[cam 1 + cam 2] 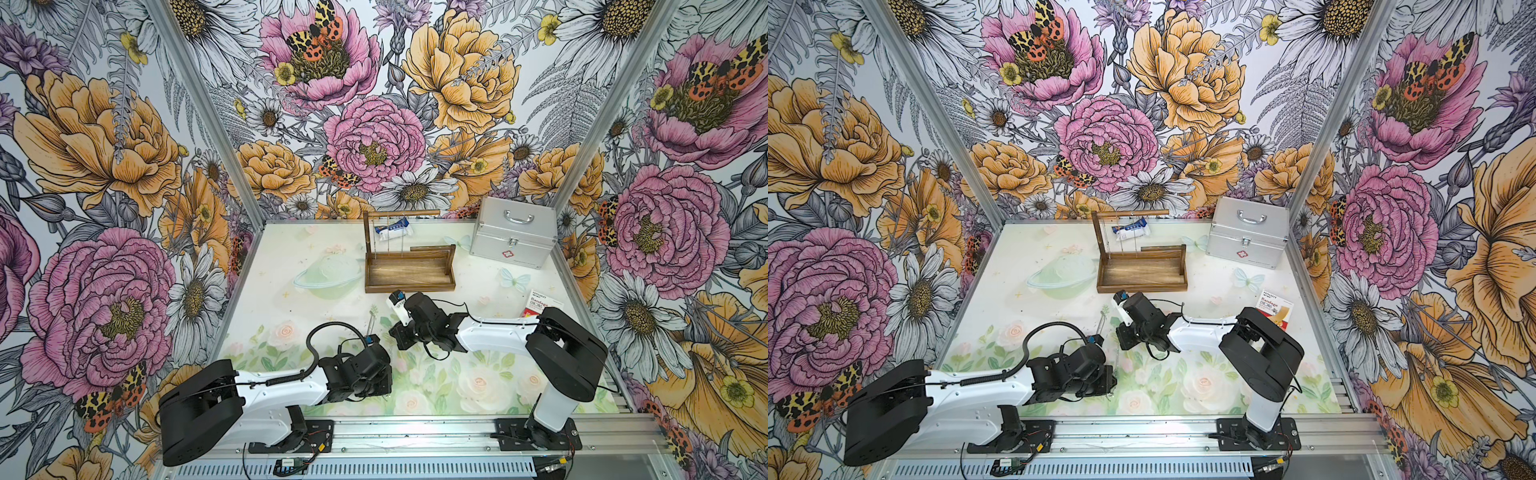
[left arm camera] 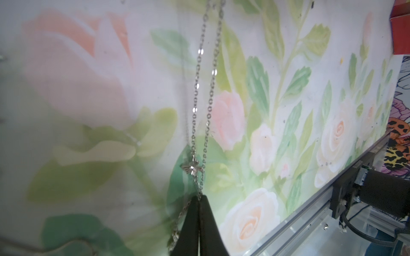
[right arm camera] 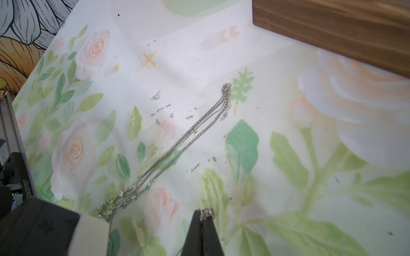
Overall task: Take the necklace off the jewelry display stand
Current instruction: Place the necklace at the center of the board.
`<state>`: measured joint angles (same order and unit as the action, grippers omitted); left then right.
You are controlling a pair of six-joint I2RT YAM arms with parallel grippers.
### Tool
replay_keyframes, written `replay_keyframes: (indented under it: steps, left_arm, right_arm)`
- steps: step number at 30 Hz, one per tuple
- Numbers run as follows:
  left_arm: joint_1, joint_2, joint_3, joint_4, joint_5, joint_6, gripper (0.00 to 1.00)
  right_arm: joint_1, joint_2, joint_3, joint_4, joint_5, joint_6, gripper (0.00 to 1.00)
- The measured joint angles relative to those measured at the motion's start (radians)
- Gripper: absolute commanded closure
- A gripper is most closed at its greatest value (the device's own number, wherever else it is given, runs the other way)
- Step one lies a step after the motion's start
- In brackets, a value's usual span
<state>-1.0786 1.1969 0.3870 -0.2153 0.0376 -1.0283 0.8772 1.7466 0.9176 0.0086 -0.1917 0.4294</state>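
- The left gripper [image 2: 200, 199] sits at the bottom centre of its wrist view. Its black fingers are pressed fully together on a thin silver chain necklace [image 2: 195, 110], which has a small cross-like silver pendant [image 2: 192, 169] just above the tips.
- From the pinch the necklace runs up the frame across the pale floral printed mat [image 2: 310, 133].
- In the right wrist view other silver strands lie stretched on the mat, slanting through the middle of the frame.
- The right gripper [image 3: 203, 218], at the bottom centre of that view, is closed tight. A tiny chain loop sits at its tip, and whether it is pinched cannot be told.
- In both top views the brown wooden jewelry display stand [image 1: 409, 286] [image 1: 1142, 286] stands at upper centre. Thin strands hang from its horizontal top rod [image 1: 401, 213].
- In a top view the necklace [image 1: 370, 321] runs between the two grippers below the stand, clear of it.
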Motion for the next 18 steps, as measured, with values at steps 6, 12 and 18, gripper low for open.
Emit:
replay_keyframes:
  steps: [6, 12, 18]
  left_arm:
    - [-0.024, -0.063, -0.031, -0.036, -0.01, -0.041, 0.91]
    - [-0.024, -0.056, -0.03, -0.033, -0.013, -0.047, 0.92]
    - [-0.026, -0.043, -0.022, -0.027, -0.016, -0.047, 0.92]
  right_arm:
    - [-0.007, 0.019, 0.024, -0.006, 0.002, 0.0, 1.0]
    - [-0.015, 0.066, 0.058, -0.008, 0.001, 0.0, 1.0]
    - [-0.017, 0.096, 0.071, -0.015, 0.001, 0.0, 1.0]
